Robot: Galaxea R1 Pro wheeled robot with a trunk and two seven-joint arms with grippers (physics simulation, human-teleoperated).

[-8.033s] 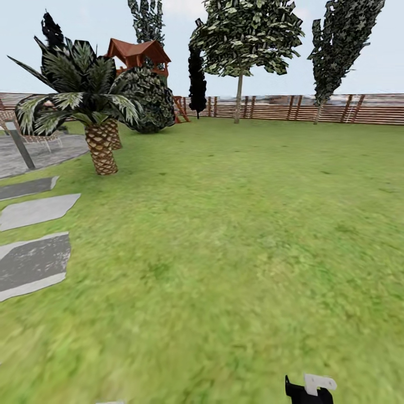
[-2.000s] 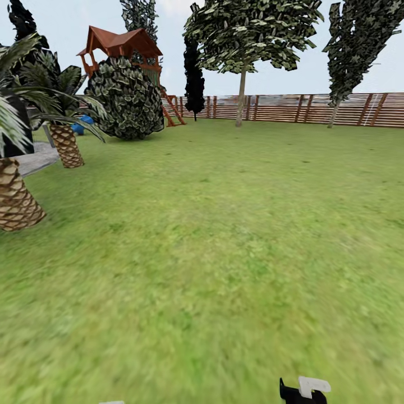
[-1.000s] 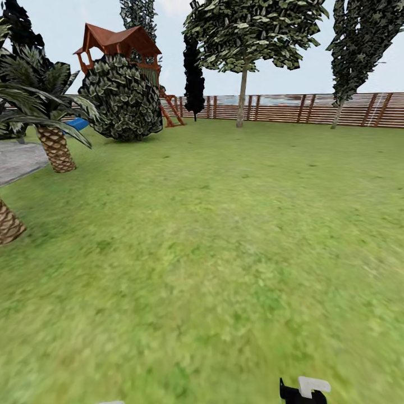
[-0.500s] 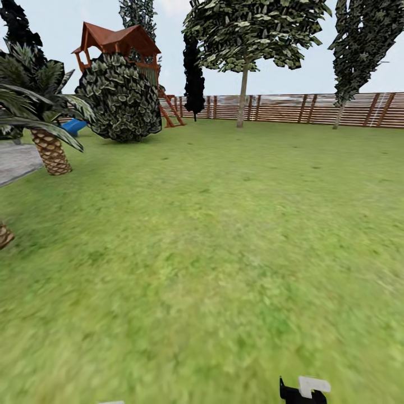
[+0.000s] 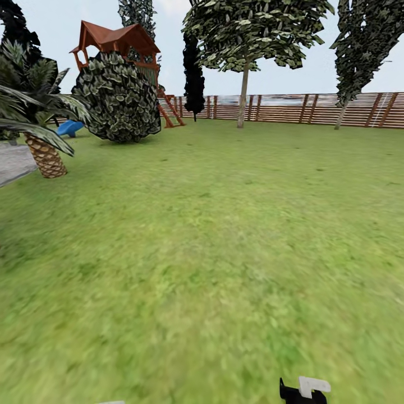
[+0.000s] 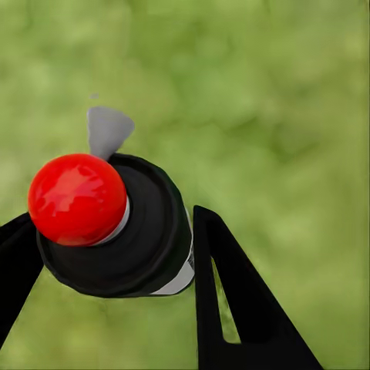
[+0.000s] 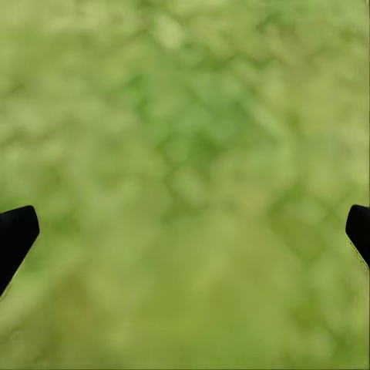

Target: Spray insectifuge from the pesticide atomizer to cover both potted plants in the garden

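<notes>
The left gripper (image 6: 108, 254) pinches the pesticide atomizer (image 6: 116, 227) between its fingers for carrying over the lawn (image 5: 224, 224), while the right gripper (image 7: 185, 231) hangs spread wide.

Ground: a big green lawn (image 5: 224, 235), soft and a bit blurry up close.
Back edge: a brown wooden fence (image 5: 292, 108) made of slats runs across the far side.
Trees: a leafy tree (image 5: 249, 33) with a thin trunk stands near the fence, with a tall dark one (image 5: 194, 73) beside it.
Left side: a round bush (image 5: 119, 98), a palm (image 5: 39, 132) with a scaly trunk, and a bit of grey paving (image 5: 12, 163).
Play things: a wooden playhouse (image 5: 120, 42) with a red-brown roof behind the bush, and something blue (image 5: 69, 128) low beside it.
Sky: pale blue and bright.
</notes>
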